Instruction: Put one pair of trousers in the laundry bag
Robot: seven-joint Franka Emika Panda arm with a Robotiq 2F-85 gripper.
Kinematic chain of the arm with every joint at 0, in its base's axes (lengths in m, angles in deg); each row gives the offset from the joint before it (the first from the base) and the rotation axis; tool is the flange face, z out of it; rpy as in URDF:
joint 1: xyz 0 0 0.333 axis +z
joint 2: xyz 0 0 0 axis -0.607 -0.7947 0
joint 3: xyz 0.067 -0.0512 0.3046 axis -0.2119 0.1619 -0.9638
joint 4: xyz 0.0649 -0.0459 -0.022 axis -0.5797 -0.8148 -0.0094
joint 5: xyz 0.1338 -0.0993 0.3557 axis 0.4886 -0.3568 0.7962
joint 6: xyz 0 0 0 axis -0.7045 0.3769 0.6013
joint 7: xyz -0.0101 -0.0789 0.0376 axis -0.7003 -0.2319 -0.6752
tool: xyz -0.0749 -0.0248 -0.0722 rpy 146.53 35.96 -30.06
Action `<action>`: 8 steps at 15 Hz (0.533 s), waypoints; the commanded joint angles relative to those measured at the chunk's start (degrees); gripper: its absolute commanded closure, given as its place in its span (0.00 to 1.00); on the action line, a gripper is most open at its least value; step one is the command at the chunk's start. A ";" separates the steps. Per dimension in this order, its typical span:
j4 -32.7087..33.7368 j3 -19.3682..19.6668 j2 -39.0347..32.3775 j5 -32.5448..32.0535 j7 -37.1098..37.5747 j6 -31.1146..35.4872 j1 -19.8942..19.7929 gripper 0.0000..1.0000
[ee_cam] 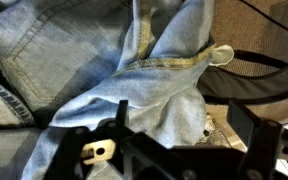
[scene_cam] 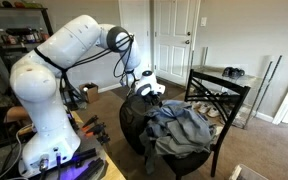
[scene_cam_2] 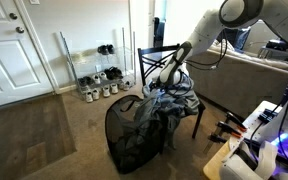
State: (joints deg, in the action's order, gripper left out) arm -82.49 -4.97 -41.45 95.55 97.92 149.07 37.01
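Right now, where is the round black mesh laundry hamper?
In both exterior views the round black mesh hamper stands on the carpet next to the black metal lattice-back chair, with blue denim trousers draped over its rim.

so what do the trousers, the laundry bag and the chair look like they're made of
Trousers: faded pale blue denim, matte; stitched seams in yellowish thread show in the wrist view.
Laundry bag: black, soft-walled, probably mesh fabric; the weave is too small to confirm.
Chair: thin black crossed bars, likely painted metal, though wood cannot be excluded.
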 commanded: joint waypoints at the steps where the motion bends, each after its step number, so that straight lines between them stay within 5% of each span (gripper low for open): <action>1: 2.54 0.48 -0.71 3.03 3.80 -2.27 -0.20 0.00; 8: 6.91 8.07 -0.54 13.39 15.82 -6.30 1.99 0.00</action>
State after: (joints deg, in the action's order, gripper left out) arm -77.01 0.65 -42.11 104.90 108.60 145.48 37.59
